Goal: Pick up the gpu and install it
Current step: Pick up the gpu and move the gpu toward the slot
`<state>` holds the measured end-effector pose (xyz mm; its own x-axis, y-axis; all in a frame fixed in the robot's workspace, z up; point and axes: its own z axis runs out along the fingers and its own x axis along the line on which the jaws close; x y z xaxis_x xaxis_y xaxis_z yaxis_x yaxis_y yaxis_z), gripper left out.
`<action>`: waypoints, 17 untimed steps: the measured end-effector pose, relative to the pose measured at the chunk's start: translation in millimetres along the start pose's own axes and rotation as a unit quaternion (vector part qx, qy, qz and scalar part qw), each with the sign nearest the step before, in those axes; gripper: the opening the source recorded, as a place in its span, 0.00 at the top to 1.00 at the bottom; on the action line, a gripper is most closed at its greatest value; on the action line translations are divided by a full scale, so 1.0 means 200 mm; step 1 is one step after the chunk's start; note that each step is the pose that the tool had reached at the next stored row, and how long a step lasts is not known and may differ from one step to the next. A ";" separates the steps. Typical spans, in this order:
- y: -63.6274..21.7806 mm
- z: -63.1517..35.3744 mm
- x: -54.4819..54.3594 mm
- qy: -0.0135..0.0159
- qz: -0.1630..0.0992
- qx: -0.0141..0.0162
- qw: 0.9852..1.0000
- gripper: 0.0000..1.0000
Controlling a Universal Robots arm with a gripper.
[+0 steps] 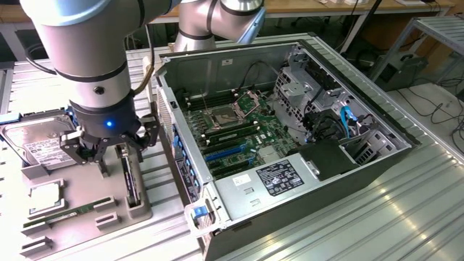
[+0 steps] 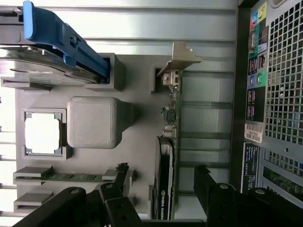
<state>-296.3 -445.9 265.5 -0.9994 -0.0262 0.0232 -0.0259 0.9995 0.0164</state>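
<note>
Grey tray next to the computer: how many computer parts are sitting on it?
4: the hard drive at the far end, the square chip and RAM stick nearer the camera, and the gpu on edge beside the case. More could hide under the arm.

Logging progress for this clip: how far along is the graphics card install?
Nothing done yet: the graphics card stands on edge in the grey tray, not in the computer case. In hand: the open pincer hangs over the card, one finger on each side, not gripping. Left: the grasp, lift and seating in the case.
</note>
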 end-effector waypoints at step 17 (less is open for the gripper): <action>-0.003 0.171 0.00 0.000 0.000 0.000 1.000 0.34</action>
<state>-296.2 -445.9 231.3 -0.9994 -0.0262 0.0228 -0.0258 0.9995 0.0164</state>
